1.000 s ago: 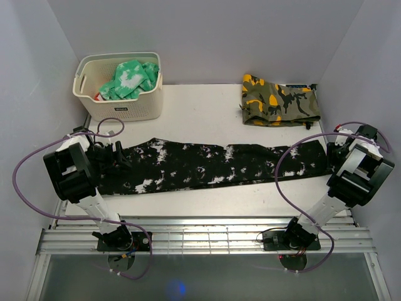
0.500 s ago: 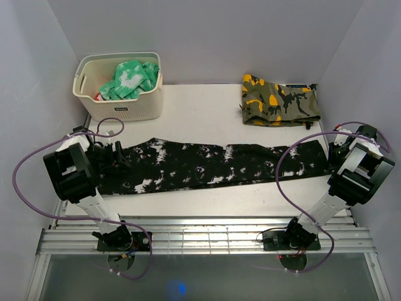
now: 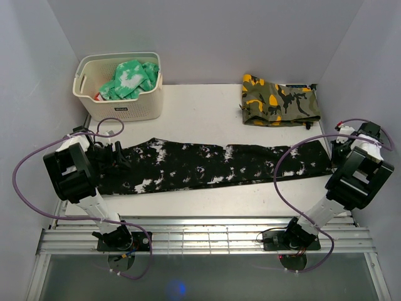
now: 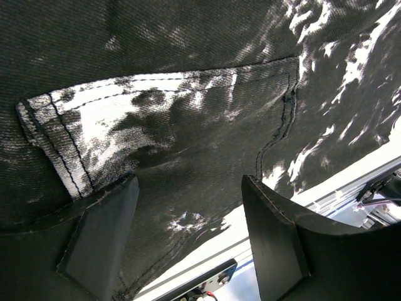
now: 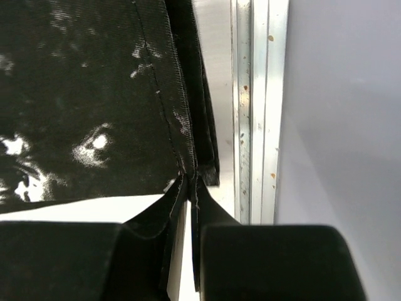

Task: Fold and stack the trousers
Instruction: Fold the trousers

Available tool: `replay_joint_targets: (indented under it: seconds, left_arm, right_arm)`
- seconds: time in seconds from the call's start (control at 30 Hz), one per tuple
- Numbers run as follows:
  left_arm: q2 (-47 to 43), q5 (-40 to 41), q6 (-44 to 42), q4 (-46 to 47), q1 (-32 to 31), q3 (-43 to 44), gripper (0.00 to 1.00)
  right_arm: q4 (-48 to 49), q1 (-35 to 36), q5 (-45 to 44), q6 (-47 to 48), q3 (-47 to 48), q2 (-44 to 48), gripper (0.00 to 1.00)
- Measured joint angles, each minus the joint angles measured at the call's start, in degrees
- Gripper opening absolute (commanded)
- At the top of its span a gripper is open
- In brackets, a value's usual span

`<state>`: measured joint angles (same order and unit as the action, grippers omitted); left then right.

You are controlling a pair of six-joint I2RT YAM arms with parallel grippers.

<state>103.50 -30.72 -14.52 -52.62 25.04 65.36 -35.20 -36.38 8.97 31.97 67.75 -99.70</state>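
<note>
The trousers (image 3: pixel 213 164), black with white speckles, lie flat and stretched across the table from left to right. My left gripper (image 3: pixel 116 157) is over their left, waist end. In the left wrist view its jaws (image 4: pixel 188 183) stand open just above a stitched back pocket (image 4: pixel 175 119), holding nothing. My right gripper (image 3: pixel 336 150) is at the right leg end. In the right wrist view it (image 5: pixel 191 177) is shut on the hem edge of the trousers (image 5: pixel 88 94), close to the table's metal side rail (image 5: pixel 257 106).
A cream basket (image 3: pixel 94 100) at the back left holds a green-and-white garment (image 3: pixel 130 78). A folded olive, yellow and black camouflage garment (image 3: pixel 280 100) lies at the back right. Grey walls stand close on both sides. A slatted metal rail (image 3: pixel 207 237) runs along the near edge.
My right arm has shifted slightly right toward the wall, drawing the trousers' right end a little that way. The left arm has not moved.
</note>
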Motion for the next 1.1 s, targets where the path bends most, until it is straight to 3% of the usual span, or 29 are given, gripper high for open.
replay_joint_targets:
  seconds: [0.27, 0.6, 0.7, 0.73, 0.83, 0.9, 1.0, 1.1]
  left_arm:
    - [0.0, 0.5, 0.2, 0.3, 0.0, -0.1, 0.77]
    - [0.0, 0.7, 0.5, 0.3, 0.0, -0.1, 0.77]
    - [0.0, 0.8, 0.5, 0.3, 0.0, -0.1, 0.77]
    - [0.0, 0.8, 0.4, 0.3, 0.0, -0.1, 0.77]
    - [0.0, 1.0, 0.0, 0.2, 0.0, 0.2, 0.79]
    - [0.0, 1.0, -1.0, 0.0, 0.0, 0.5, 0.82]
    - [-0.4, 0.2, -3.4, -0.3, 0.2, 0.7, 0.86]
    - [-1.4, -0.3, -6.3, 0.1, 0.4, 0.7, 0.86]
  right_arm:
    - [-1.7, 0.0, -1.3, 0.9, 0.0, 5.2, 0.08]
    - [1.3, -0.5, -3.7, 1.7, -3.0, 1.7, 0.08]
    - [2.1, -0.5, -4.4, 1.8, -3.1, -0.5, 0.32]
    - [2.1, -0.5, -4.6, 2.0, -3.1, -0.8, 0.55]
    - [2.2, -0.7, -4.3, 2.9, -2.3, -0.8, 0.68]
    - [1.8, -0.4, -2.8, 3.4, -1.8, -0.6, 0.67]
    - [0.2, 1.4, 1.5, 3.2, -1.2, 1.6, 0.59]
    - [-0.7, 5.6, 6.1, 2.3, -0.9, 5.3, 0.44]
